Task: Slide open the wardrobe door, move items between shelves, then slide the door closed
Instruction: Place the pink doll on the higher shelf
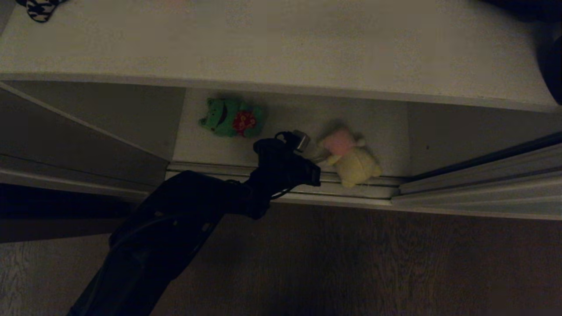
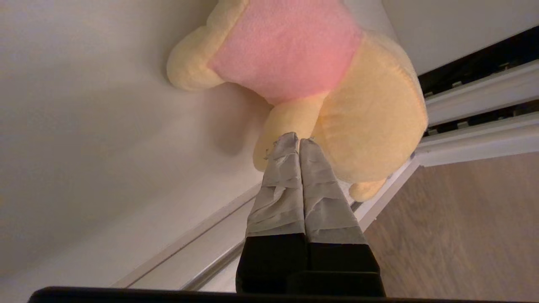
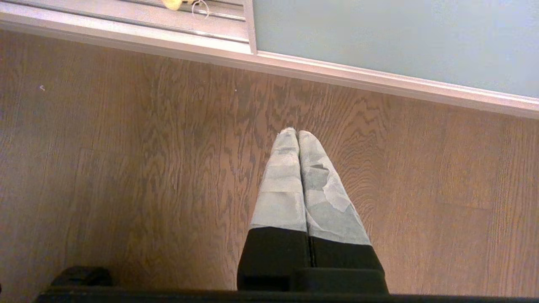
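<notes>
A cream-yellow plush toy with a pink part [image 1: 351, 158] [image 2: 328, 84] lies at the front of the lower off-white shelf [image 1: 285, 118], its lower end over the floor track [image 1: 246, 173]. A green plush toy with red [image 1: 232, 118] lies further left on the same shelf. My left gripper [image 1: 314, 152] [image 2: 298, 139] is shut, its taped tips against one yellow limb of the cream toy with nothing between them. My right gripper [image 3: 297, 132] is shut and empty above the wooden floor. The grey-green sliding wardrobe door [image 3: 379, 38] shows in the right wrist view.
A wider off-white shelf [image 1: 281, 39] spans the view above the toys. A black-and-white patterned item [image 1: 39, 8] sits at its far left, and a dark object [image 1: 551, 57] at its right end. Wooden floor [image 1: 395, 263] runs in front of the track.
</notes>
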